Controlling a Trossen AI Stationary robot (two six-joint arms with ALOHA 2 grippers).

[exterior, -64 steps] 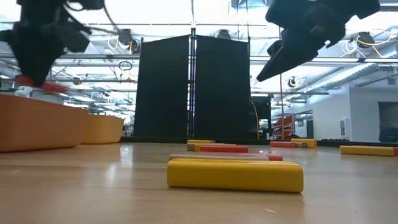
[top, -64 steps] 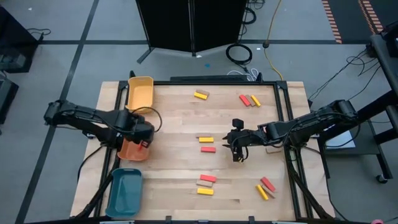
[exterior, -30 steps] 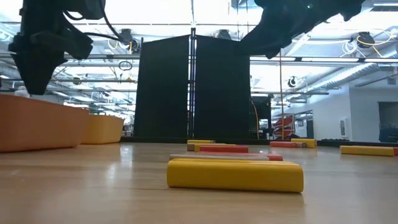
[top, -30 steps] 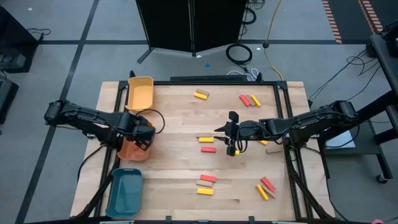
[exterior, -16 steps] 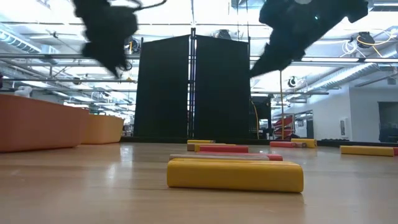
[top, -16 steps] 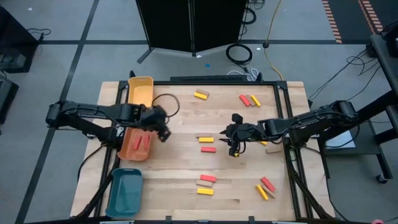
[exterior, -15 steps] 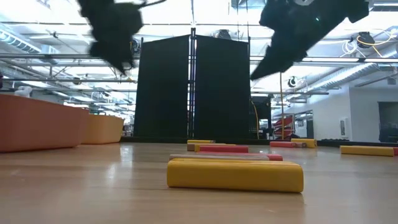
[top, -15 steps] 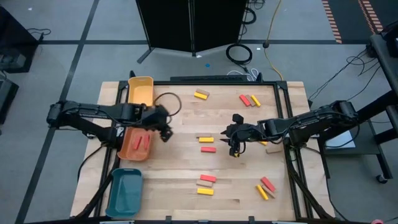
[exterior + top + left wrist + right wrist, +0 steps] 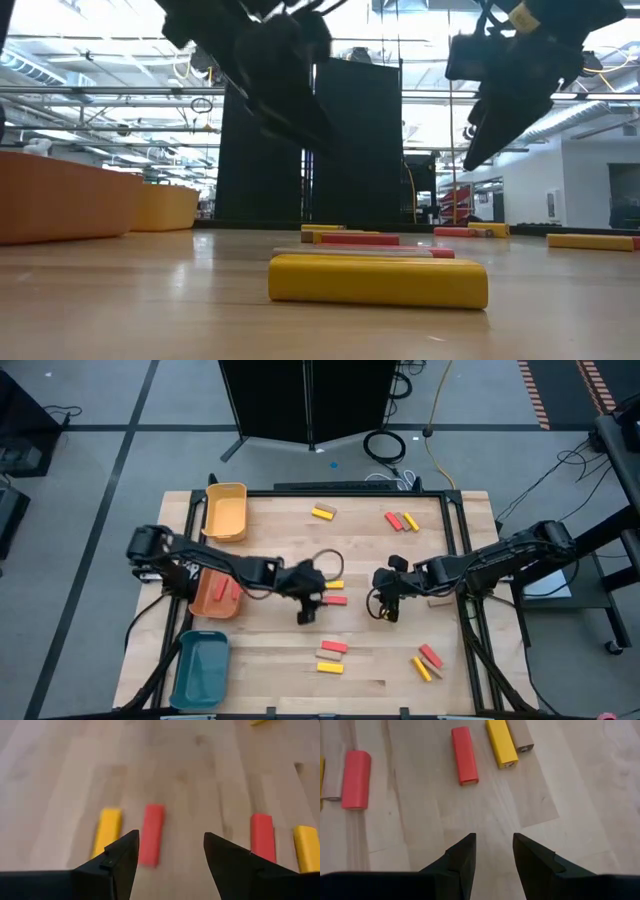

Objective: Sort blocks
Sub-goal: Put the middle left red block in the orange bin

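At far left stand three trays: yellow tray (image 9: pixel 226 510), orange tray (image 9: pixel 211 594) with red blocks (image 9: pixel 227 591) already in it, and teal tray (image 9: pixel 200 669), apparently one bin per colour. The left gripper (image 9: pixel 306 608) reaches out over the table's (image 9: pixel 280 555) middle, fingers apart and empty, just beside the central yellow block (image 9: pixel 333 584) and red block (image 9: pixel 335 600); its wrist view frames that red block (image 9: pixel 151 840) between the fingers, probably the next pick. Below lies a red, tan and yellow group (image 9: pixel 331 655). The right gripper (image 9: pixel 387 605) hovers right of centre, fingers apart, holding nothing, likely waiting. Further blocks lie at the far edge (image 9: pixel 323 512), far right (image 9: pixel 401 520) and near right (image 9: pixel 427 661), all unsorted.
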